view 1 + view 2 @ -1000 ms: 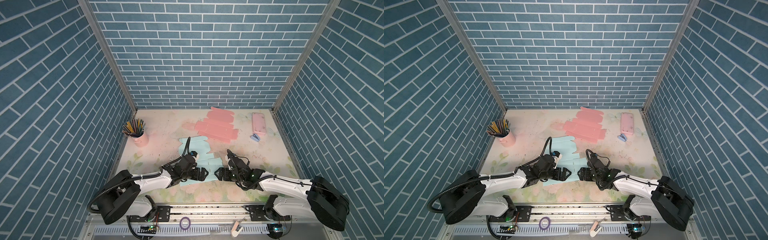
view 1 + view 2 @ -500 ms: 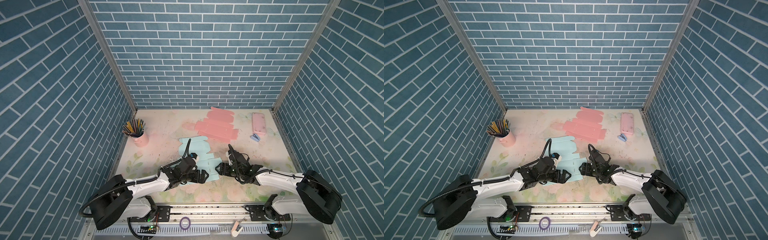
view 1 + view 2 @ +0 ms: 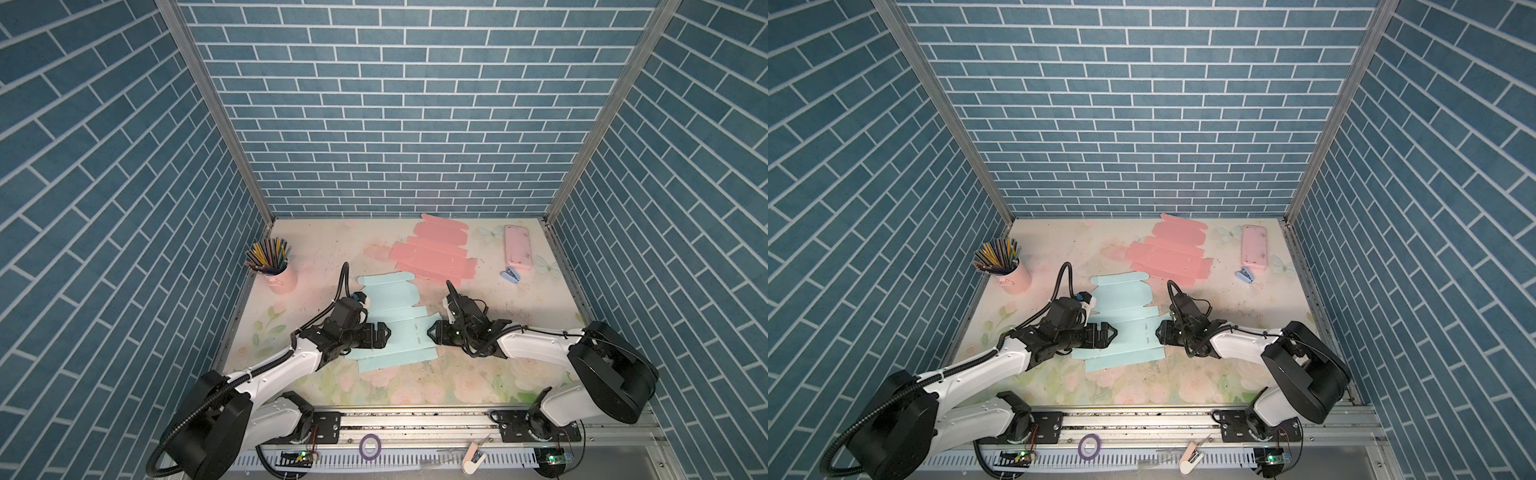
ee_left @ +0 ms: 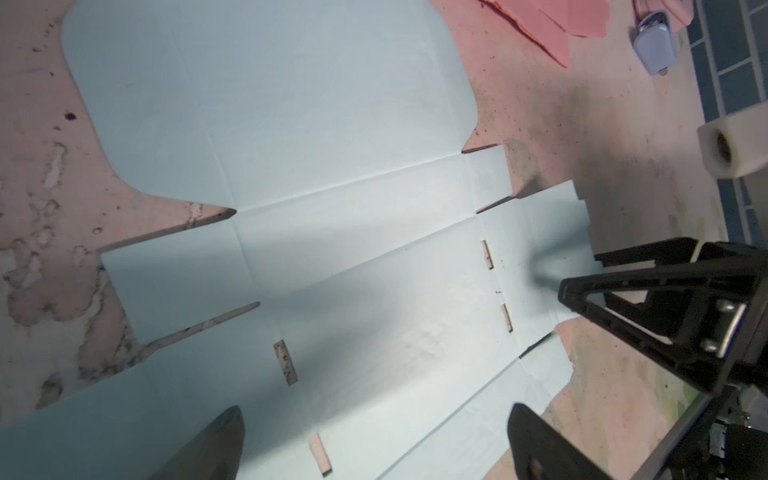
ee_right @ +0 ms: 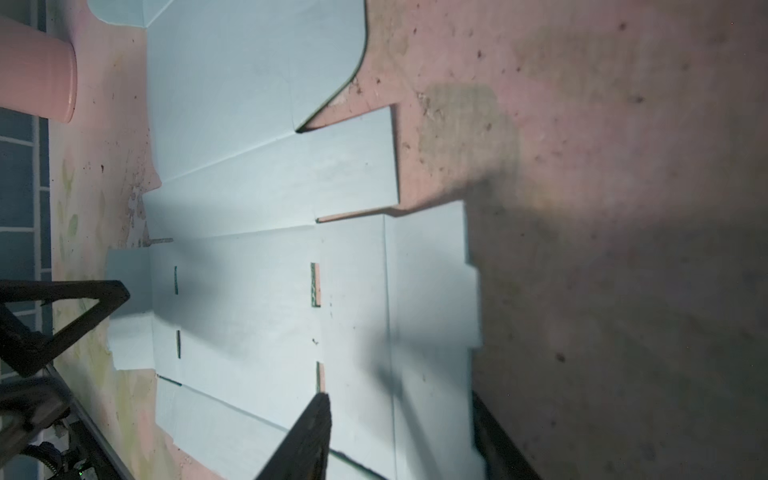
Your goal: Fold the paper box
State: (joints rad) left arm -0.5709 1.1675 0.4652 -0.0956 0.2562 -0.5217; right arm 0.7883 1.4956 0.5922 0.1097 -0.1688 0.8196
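- Flat blue paper box [image 3: 399, 307] lies unfolded on the counter [image 3: 519, 299], lower centre in both top views.
- Left fingers [image 4: 216, 449] spread wide over its left edge.
- Right fingers [image 5: 307, 440] apart, straddling its right flap.

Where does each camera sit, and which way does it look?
Both top views: high at the front, looking down on the table, blue box sheet, left arm and right arm.
Left wrist: on the left arm, facing across the sheet; left gripper shows, right gripper opposite.
Right wrist: on the right arm, facing back across; own fingers show, left gripper opposite.
Shared: all show the sheet.
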